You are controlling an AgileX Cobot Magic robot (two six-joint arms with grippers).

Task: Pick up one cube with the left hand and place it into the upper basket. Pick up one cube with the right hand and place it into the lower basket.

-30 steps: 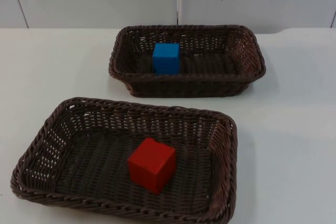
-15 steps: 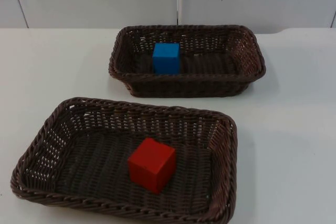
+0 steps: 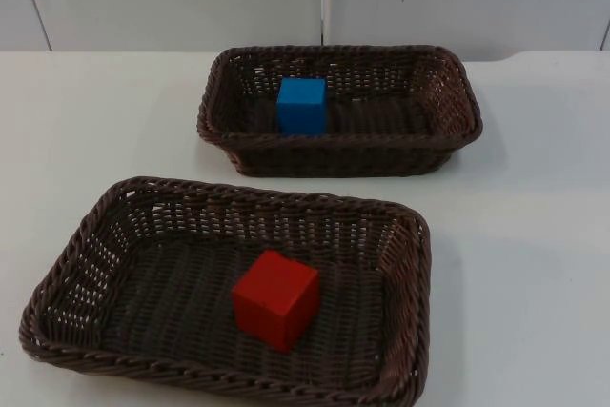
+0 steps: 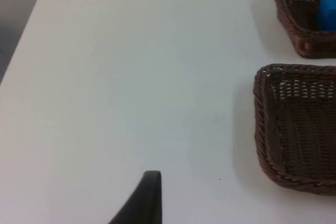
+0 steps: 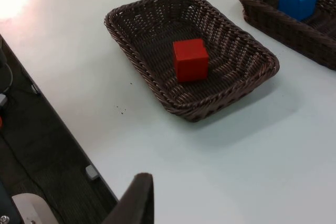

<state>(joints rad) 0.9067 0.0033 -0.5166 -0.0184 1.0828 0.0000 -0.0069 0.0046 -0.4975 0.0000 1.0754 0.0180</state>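
In the upper basket (image 3: 457, 92) a blue cube (image 3: 301, 105), in the lower basket (image 3: 95, 235) a red cube (image 3: 275, 298); both grippers' state untellable.

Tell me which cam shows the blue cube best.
Right wrist view: the blue cube sits whole and close in the upper basket, by its front wall. The top view also shows the cube whole, but farther off. The left wrist view catches just a cropped blue edge.

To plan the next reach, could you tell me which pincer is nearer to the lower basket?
Probably right. The left pincer hangs over bare table beside the short end of the lower basket; the right pincer sits off its other short end, seemingly nearer.
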